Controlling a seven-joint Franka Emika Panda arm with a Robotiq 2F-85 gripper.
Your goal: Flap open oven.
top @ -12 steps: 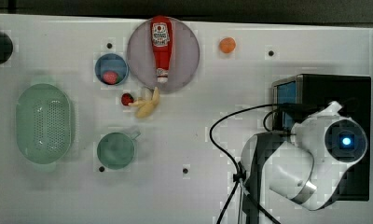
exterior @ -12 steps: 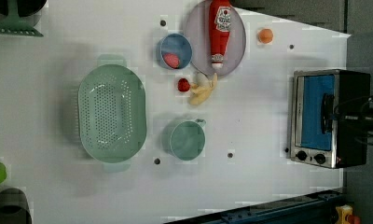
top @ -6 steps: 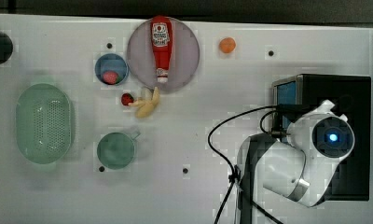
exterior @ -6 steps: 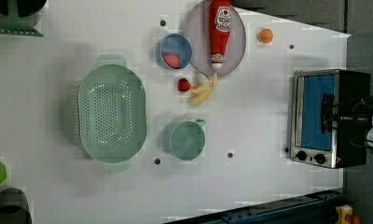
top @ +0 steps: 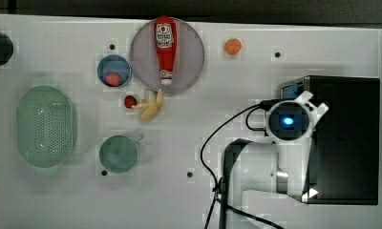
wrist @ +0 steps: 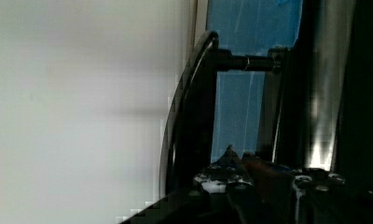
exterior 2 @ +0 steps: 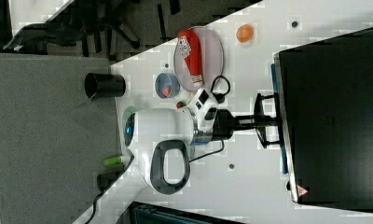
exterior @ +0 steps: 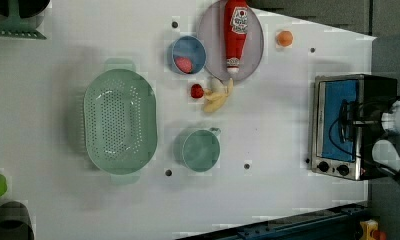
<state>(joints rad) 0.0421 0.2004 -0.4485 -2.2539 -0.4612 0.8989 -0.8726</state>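
Gripper (exterior 2: 265, 122) looks clamped on the oven (exterior 2: 334, 116) door's handle (exterior 2: 260, 120), I think, bar lying crosswise right between its fingers.

Ketchup bottle (top: 165, 47) lies on plate (top: 191, 59), oven (top: 346, 138) at top view's right.

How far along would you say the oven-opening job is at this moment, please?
Done: the gripper has reached the oven front, at its door handle. In hand: securing that handle; whether the jaws clamp it is unclear. Left: flapping the blue door further open, which looks slightly ajar.
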